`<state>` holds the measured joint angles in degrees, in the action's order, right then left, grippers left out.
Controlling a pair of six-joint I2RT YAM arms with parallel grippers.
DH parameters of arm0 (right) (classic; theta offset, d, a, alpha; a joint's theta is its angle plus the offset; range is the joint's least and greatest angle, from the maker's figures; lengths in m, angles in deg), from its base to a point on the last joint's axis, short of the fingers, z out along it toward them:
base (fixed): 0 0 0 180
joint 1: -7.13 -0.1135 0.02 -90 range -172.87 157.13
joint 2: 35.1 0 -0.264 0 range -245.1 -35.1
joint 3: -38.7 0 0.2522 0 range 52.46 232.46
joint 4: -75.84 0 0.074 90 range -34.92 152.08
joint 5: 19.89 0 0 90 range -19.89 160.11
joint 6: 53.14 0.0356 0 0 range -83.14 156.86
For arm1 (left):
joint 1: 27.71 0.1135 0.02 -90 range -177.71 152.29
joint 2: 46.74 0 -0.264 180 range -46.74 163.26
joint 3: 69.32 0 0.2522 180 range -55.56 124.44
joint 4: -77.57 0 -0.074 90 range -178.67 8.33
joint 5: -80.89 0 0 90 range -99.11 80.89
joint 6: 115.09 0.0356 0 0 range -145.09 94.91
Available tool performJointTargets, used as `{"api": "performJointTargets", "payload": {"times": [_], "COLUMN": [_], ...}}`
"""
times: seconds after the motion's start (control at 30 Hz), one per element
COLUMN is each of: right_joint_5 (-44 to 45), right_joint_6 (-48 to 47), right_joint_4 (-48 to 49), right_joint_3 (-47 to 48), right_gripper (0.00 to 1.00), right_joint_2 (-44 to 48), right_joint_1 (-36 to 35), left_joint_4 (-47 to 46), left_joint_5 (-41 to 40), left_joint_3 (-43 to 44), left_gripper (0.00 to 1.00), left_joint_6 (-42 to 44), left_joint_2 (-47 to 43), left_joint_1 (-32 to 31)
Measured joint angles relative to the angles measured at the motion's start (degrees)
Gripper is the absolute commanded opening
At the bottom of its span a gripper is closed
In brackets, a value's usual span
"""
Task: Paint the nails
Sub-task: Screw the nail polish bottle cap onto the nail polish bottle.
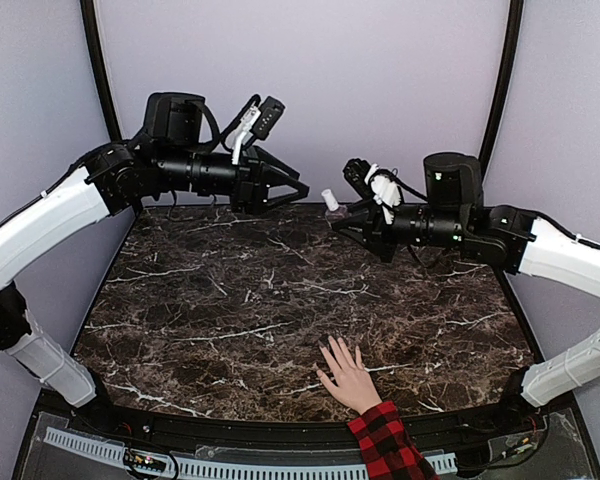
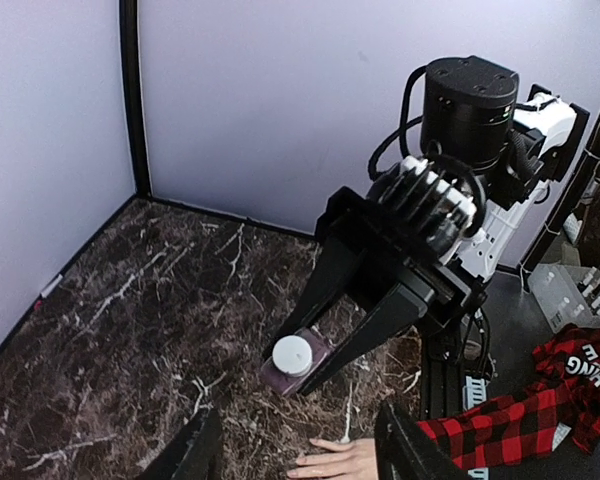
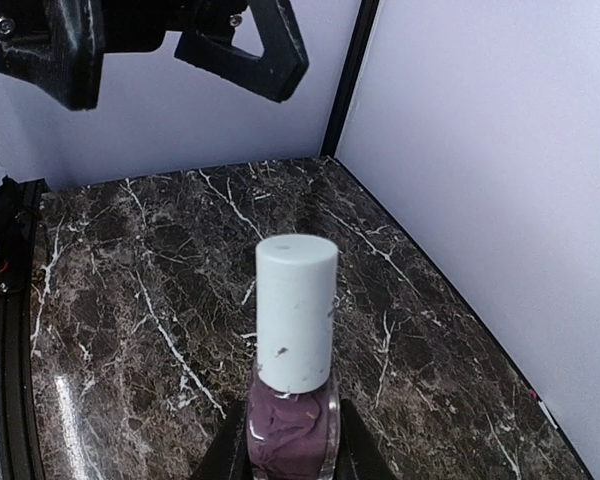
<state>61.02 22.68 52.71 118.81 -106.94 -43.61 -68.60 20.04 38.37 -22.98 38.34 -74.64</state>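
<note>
right gripper (image 2: 302, 368): closed on the glass body of the polish bottle (image 3: 292, 420), holding it upright in the air over the far part of the counter (image 1: 210, 300), about 1 o'clock in the top view.
left gripper (image 1: 298, 193): jaws apart and empty, raised at about 11 o'clock, with its tips aimed toward the bottle and a gap between the two.
bottle: purplish polish inside; the white cap (image 3: 296, 310) sits on top and no brush is out.
hand (image 1: 346, 374): palm down with fingers spread, resting on the counter at 6 o'clock, the plaid sleeve (image 1: 385, 440) trailing over the near edge; well apart from both grippers.
nails (image 1: 332, 345): too small to judge their colour; no polish shows.
progress: early, by my reading. The bottle is lifted and presented, but uncapping, drawing the brush and coating each nail all remain.
</note>
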Motion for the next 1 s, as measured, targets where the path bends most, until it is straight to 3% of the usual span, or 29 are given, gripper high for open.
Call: {"api": "performJointTargets", "payload": {"times": [0.37,1.0], "right_joint_5": [8.4,11.8], "right_joint_6": [-0.3,-1.4], "right_joint_4": [-0.9,-1.0], "right_joint_3": [-2.5,-2.7], "right_gripper": [0.00,0.00], "right_joint_2": [-0.4,-0.9], "right_joint_1": [-3.0,-5.1], "left_joint_4": [7.0,6.4], "left_joint_5": [2.9,7.9], "left_joint_3": [3.3,3.7], "left_gripper": [0.47,0.33], "left_joint_6": [-4.9,-9.4], "left_joint_2": [8.4,10.0], "left_joint_1": [0.0,0.2]}}
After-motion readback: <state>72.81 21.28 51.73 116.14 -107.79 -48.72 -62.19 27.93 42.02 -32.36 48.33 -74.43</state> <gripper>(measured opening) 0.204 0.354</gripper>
